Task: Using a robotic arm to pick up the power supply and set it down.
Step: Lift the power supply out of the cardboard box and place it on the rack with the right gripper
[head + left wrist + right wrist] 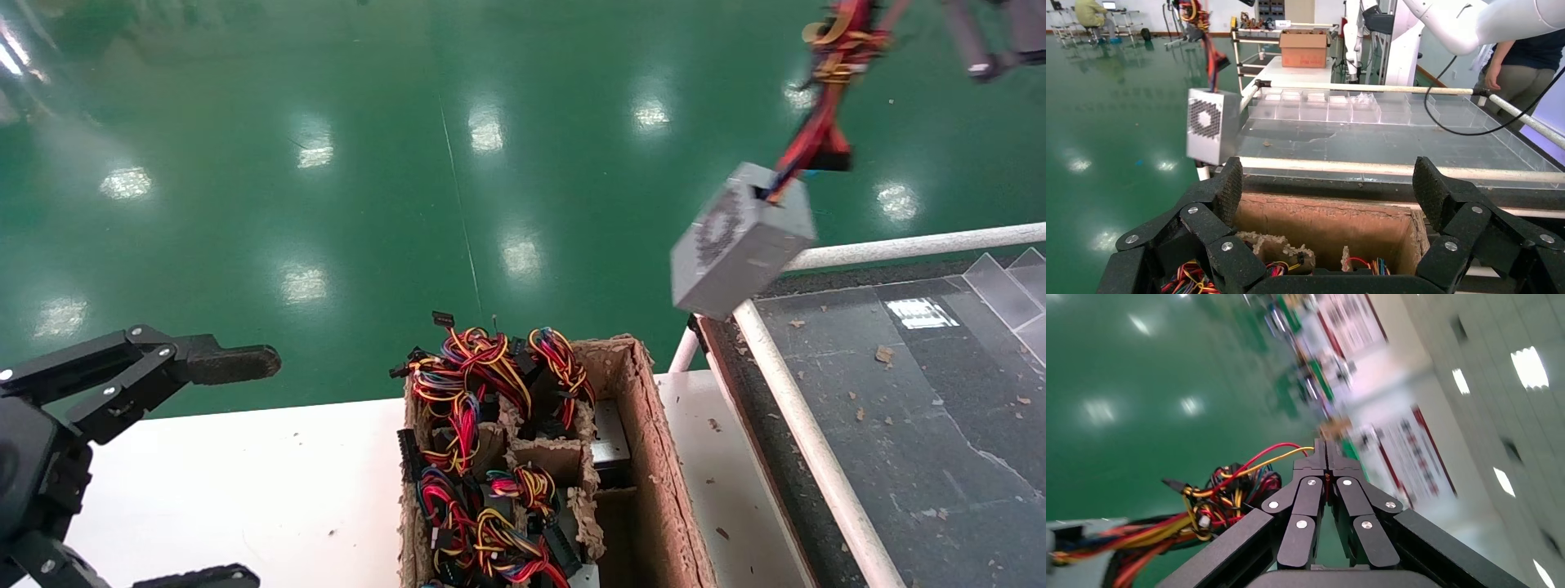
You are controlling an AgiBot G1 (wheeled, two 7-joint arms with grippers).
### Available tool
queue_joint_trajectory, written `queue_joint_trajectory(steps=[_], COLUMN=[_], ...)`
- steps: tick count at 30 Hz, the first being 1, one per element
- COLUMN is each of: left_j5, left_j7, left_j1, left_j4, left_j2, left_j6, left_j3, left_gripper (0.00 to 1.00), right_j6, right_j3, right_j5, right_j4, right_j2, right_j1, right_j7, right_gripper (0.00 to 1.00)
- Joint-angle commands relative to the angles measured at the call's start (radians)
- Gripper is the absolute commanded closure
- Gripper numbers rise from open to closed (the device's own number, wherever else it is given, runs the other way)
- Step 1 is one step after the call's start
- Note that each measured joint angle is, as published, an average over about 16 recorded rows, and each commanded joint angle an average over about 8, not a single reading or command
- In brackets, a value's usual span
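Jaws of the right black linked gripper (1326,454) pinch red-and-yellow wires, dangling the small grey metal power supply (739,238); left black gripper (1327,184) gapes wide.

The left pincer (216,469) sits low at the near left, its black linked fingers (233,363) spread wide apart with nothing between them, the arm behind it bent back toward the near left corner. In the left wrist view the same pincer (1327,190) shows both textured pads (1229,190) far apart. The right pincer (1326,454) is raised high at the far right, its fingertips pressed together, pinching thin red and yellow wires (1275,454) between them.
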Motion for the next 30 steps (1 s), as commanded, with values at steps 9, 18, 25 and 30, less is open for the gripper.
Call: queue_joint_trajectory(steps=[9, 18, 25, 30], left_j5=[-0.001, -0.003, -0.004, -0.005], left_j7=[0.001, 0.002, 0.003, 0.004], left_j1=[-0.001, -0.001, -0.002, -0.002], left_j4=[0.000, 0.000, 0.000, 0.000], left_j2=[-0.001, -0.002, -0.002, -0.003], left_j6=[-0.001, -0.001, -0.002, -0.002], left_j3=[0.002, 0.004, 0.006, 0.007], left_gripper=[0.00, 0.00, 0.00, 0.00], right_j6=[0.096, 0.118, 0.113, 0.097], right_j3=[0.031, 0.039, 0.033, 0.012], right_j5=[-0.086, -0.116, -0.100, -0.096], right_j4=[-0.003, -0.009, -0.008, -0.005], right_j2=[0.109, 0.140, 0.116, 0.079], right_j1=[-0.083, -0.170, -0.187, -0.165], right_j7=[0.061, 0.015, 0.005, -0.001], right_gripper=[1.00, 1.00, 1.00, 1.00])
